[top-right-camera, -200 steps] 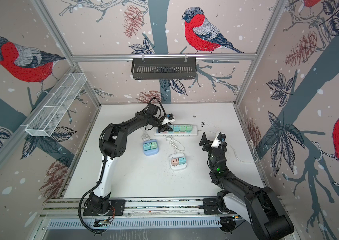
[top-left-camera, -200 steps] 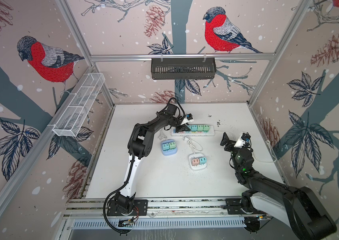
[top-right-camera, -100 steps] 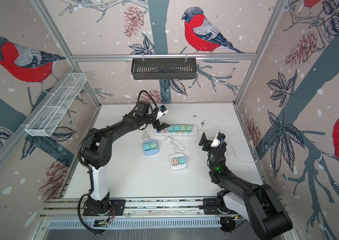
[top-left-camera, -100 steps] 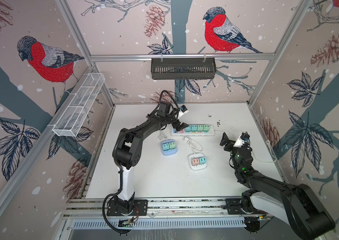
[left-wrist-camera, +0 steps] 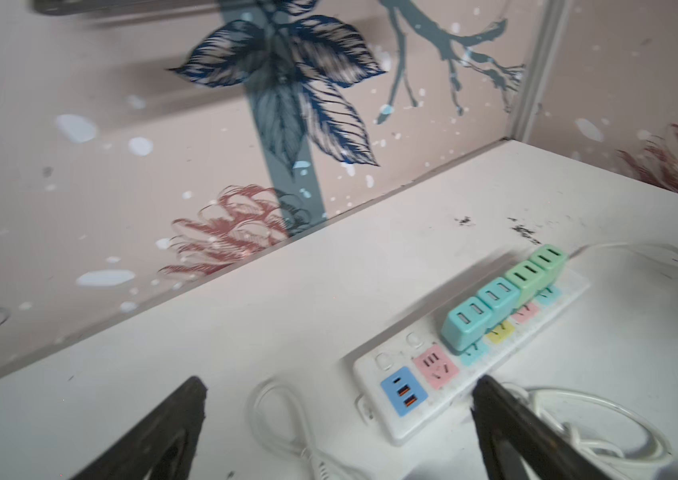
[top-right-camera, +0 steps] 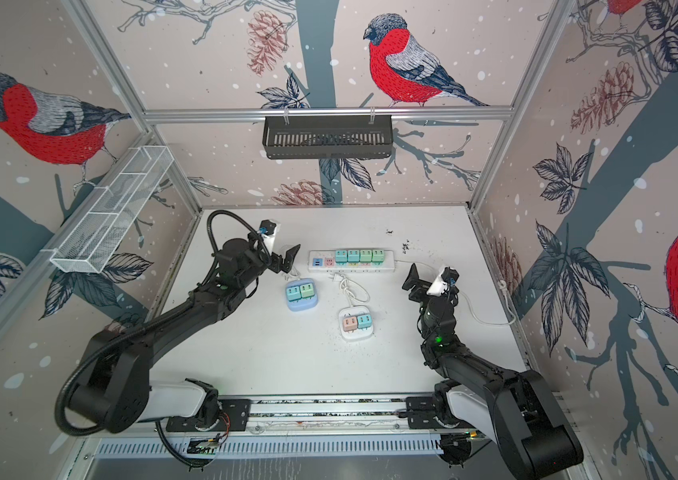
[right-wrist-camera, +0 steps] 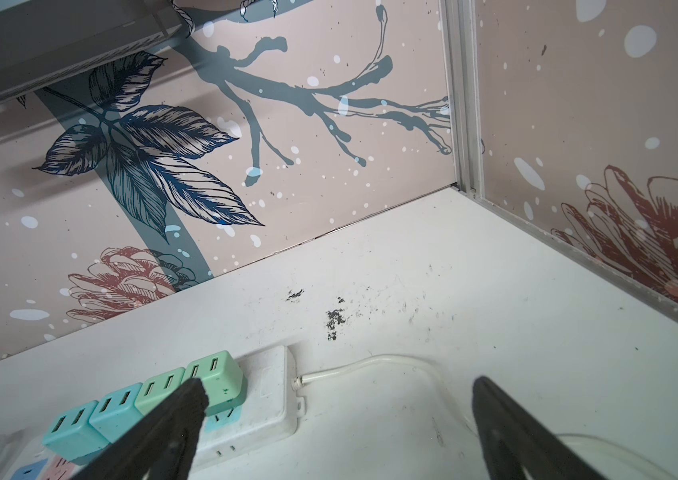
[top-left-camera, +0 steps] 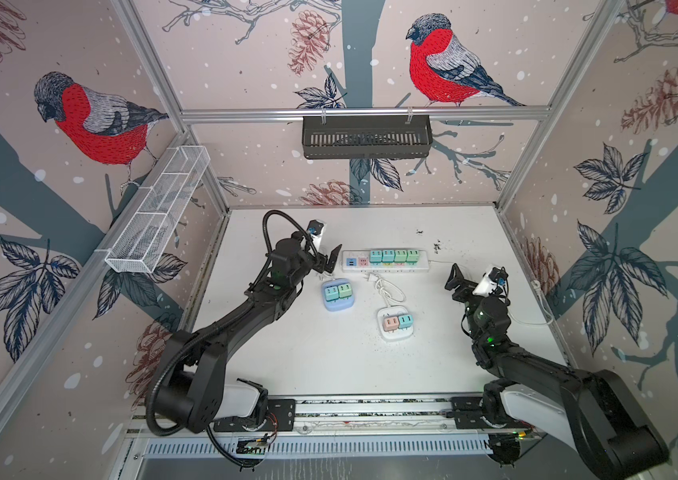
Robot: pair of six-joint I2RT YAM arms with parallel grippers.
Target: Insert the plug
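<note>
teal plug (top-left-camera: 375,256) | upright, leftmost of four | in white power strip (top-left-camera: 422,266)

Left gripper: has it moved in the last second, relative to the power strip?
Yes. In a top view the left gripper was over the leftmost plug on the power strip; now it sits open beyond the strip's left end.

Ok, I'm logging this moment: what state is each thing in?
left gripper: open, empty
right gripper: open, empty
power strip: four adapters plugged in, pink socket free
blue hub: two adapters in
white hub: two adapters in
loose plug: unplugged, beside the power strip
</note>
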